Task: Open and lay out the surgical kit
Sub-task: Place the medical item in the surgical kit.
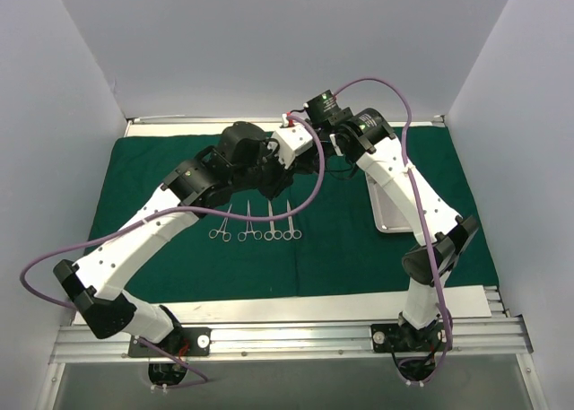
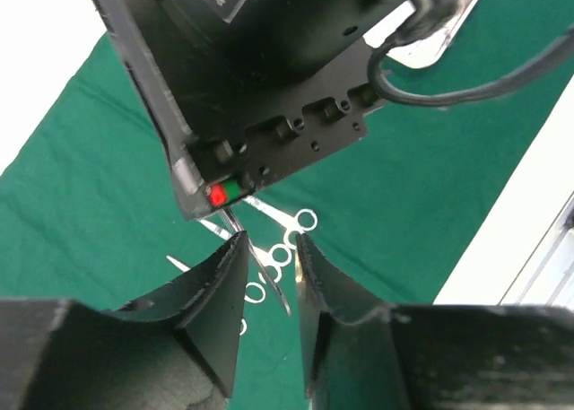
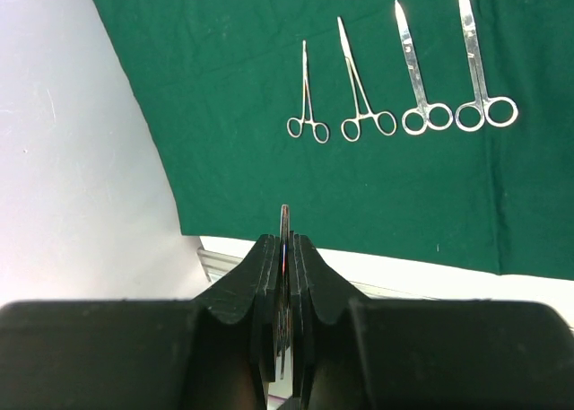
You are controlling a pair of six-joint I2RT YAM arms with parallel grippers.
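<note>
While the right gripper (image 3: 284, 244) is clamped flat on one slim silver instrument (image 3: 284, 214), the left gripper (image 2: 269, 244) stands half-open astride that instrument's free end, its long axis running out between the fingers (contact: cannot tell). On the one green drape (image 1: 179, 257) lie four ring-handled instruments (image 1: 269, 223) in a row, just near of both grippers, left arm closer. One steel tray (image 1: 387, 220), right side.

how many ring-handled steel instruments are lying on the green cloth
4, in one row on the dark green cloth drape, left to right in the right wrist view: short silver forceps, longer forceps, inner scissors, outer scissors. Arms may hide more.
</note>
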